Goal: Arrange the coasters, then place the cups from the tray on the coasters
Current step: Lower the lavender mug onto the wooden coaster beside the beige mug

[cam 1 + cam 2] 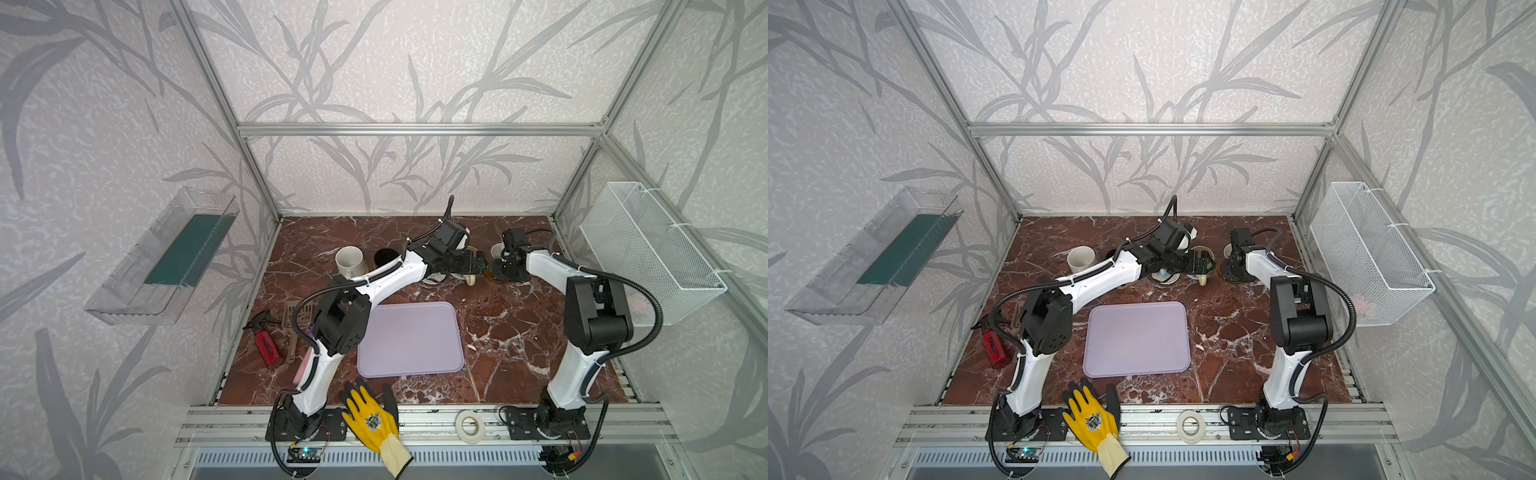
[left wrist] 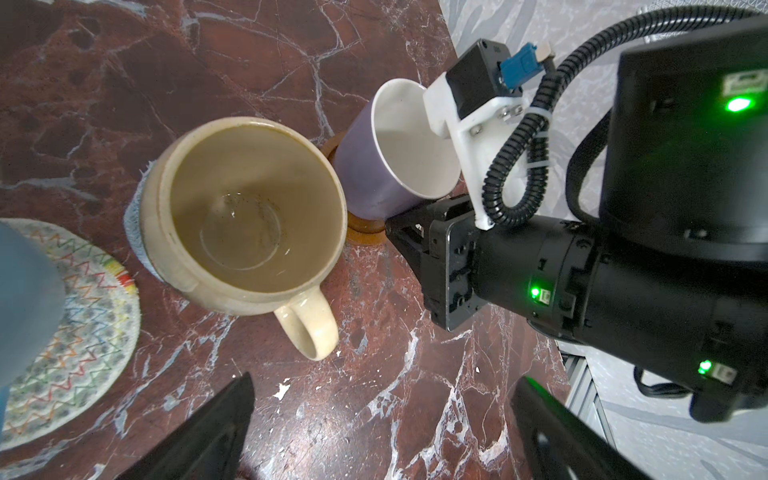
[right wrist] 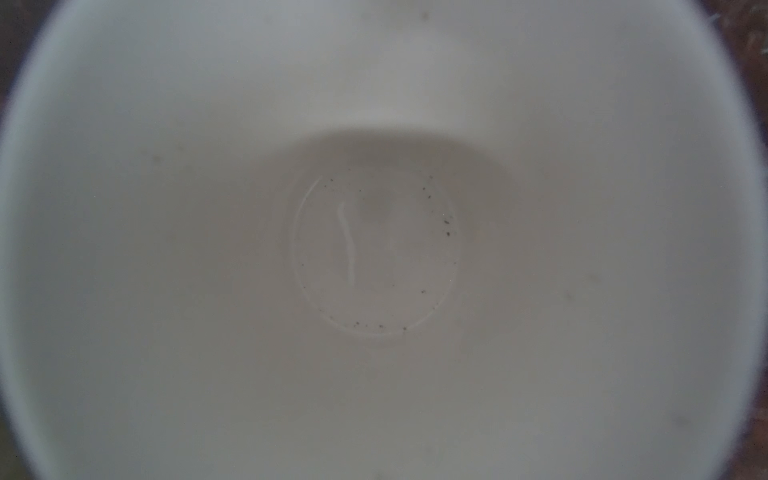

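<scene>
Holds nothing in the left gripper (image 2: 384, 378), with jaws spread as wide as possible and both dark fingers (image 2: 216, 428) apart above the bare marble table (image 2: 415, 332). Faces the cream mug (image 2: 245, 216), upright just ahead of these jaws on the grey-blue coaster (image 2: 135, 224), with the handle turned back toward the gap between the fingers but not inside it. Has, outside one finger and a little ahead, the light blue mug (image 2: 25, 299) on the rope coaster (image 2: 79, 332) with coloured zigzag stitches.

Closes the right gripper (image 2: 401, 226) tight at the near side of the lavender mug (image 2: 365, 166). Cannot tell which part of the mug sits between the jaws, because of the mug body and the camera bracket in front. Keeps this mug on the brown coaster (image 2: 361, 228), directly before the right jaws and just beside the cream mug. Cannot tell whether the two mugs touch. Looks from the right wrist straight down into its pale inside.

Has the tray (image 1: 409, 338) flat on the table, much nearer the arm bases than both pairs of jaws, between the two arms. Has the white mug (image 1: 349, 259) and the black mug (image 1: 384, 257) side by side, well to the left of the left jaws, along the left forearm.
</scene>
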Available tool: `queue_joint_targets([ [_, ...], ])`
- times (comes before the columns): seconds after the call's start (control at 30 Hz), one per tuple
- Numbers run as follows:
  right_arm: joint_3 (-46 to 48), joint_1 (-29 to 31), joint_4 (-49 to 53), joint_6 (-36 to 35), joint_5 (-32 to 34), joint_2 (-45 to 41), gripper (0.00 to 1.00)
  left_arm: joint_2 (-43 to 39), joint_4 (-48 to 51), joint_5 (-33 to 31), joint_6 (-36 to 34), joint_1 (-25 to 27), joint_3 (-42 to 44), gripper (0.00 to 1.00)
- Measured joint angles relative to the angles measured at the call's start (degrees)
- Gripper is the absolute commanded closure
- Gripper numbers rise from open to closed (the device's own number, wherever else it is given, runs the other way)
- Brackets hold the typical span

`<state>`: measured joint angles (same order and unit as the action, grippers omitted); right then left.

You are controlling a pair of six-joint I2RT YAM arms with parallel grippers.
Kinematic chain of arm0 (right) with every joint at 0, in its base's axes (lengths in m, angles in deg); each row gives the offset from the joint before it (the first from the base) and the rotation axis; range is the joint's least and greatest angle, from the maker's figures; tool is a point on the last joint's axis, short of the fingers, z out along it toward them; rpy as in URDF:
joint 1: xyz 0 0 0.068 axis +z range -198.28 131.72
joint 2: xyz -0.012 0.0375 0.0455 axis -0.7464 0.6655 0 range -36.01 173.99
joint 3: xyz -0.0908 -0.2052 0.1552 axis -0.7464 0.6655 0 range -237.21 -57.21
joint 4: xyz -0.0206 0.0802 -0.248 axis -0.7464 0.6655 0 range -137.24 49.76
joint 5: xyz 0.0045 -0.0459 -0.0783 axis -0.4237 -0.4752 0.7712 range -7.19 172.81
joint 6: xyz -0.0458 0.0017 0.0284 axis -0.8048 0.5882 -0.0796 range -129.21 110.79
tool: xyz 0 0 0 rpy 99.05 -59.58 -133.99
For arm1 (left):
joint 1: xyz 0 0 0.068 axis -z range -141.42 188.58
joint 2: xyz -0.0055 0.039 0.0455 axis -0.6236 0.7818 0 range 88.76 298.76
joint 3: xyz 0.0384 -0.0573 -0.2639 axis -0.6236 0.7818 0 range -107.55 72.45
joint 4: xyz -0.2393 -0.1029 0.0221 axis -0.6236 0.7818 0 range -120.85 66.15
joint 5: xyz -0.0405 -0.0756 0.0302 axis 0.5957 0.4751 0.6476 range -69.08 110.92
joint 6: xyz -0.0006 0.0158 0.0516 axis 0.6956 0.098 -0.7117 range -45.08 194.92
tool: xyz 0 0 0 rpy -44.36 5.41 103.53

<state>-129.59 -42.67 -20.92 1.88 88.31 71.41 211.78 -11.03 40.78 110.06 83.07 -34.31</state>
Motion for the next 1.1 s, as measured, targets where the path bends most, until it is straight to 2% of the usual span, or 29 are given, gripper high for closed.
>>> queue_joint_targets([
  [0.27,0.2,0.0,-0.3,0.0,0.0,-0.2,1.0,0.0,0.0,0.2,0.4,0.0,0.0,0.01],
  [0.63,1.5,0.0,-1.3,0.2,-0.1,-0.8,0.93,0.0,-0.1,0.2,0.4,0.0,0.2,0.01],
  [0.9,1.5,-0.3,-1.3,0.5,-0.8,-0.8,0.83,0.0,-0.1,0.2,0.4,0.0,1.0,0.01],
  [1.1,1.5,-0.4,-1.3,0.9,-1.0,-0.8,0.82,-0.2,-0.2,-0.1,0.4,0.0,2.4,0.01],
])
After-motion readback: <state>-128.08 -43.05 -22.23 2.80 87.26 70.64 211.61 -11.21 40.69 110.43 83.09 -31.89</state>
